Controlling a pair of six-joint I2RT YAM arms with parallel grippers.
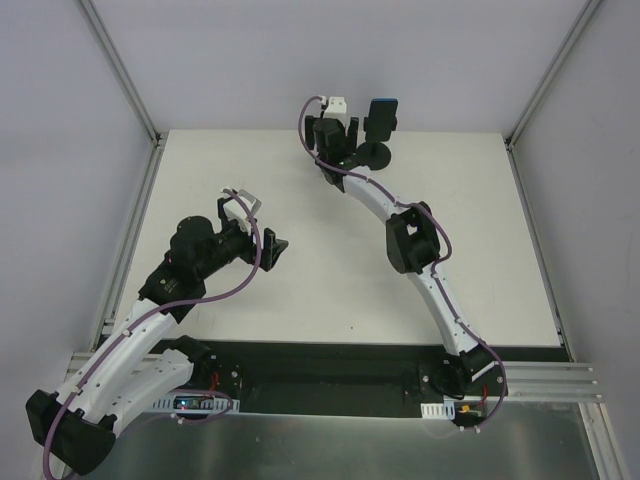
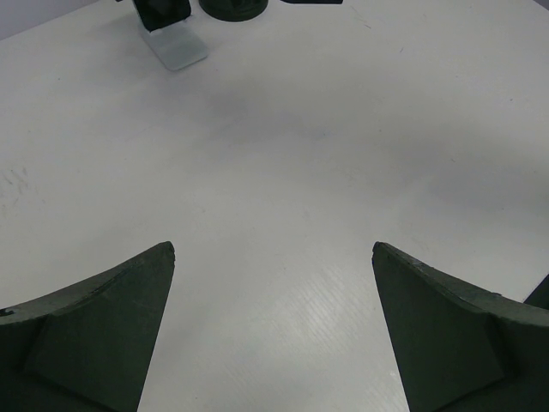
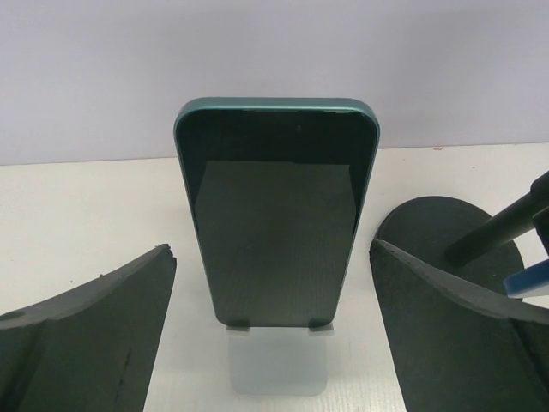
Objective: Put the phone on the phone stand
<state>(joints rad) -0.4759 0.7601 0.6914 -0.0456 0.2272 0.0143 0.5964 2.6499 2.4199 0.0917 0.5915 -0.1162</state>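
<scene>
right wrist / tool: right tool (image 3: 273, 247) is spread wide, fingers apart, gripping nothing.
right wrist / phone: phone (image 3: 276, 215) sits between the two fingers with a gap on each side. It is propped near upright, screen to camera, teal-blue rim, with its bottom edge in the lip of a small silver stand (image 3: 276, 369) on the tabletop (image 3: 86, 215).
right wrist / stand: phone stand (image 3: 429, 225) is just right of the silver stand. Its disc base is flat on the tabletop and its arm rises up-right out of frame. The phone is not on it.
left wrist / tool: left tool (image 2: 273, 249) is spread wide over the tabletop, nothing between the fingers.
left wrist / far end: silver stand and disc base are side by side at the top edge, both mostly cropped.
top / arms: right arm is stretched to the far edge, with the right tool next to the phone stand. The left tool is mid-left, well apart from both stands.
top / phone: hidden behind the right tool, can't make it out.
top / stand head: black with a blue top edge. Can't tell if anything is clamped in it.
</scene>
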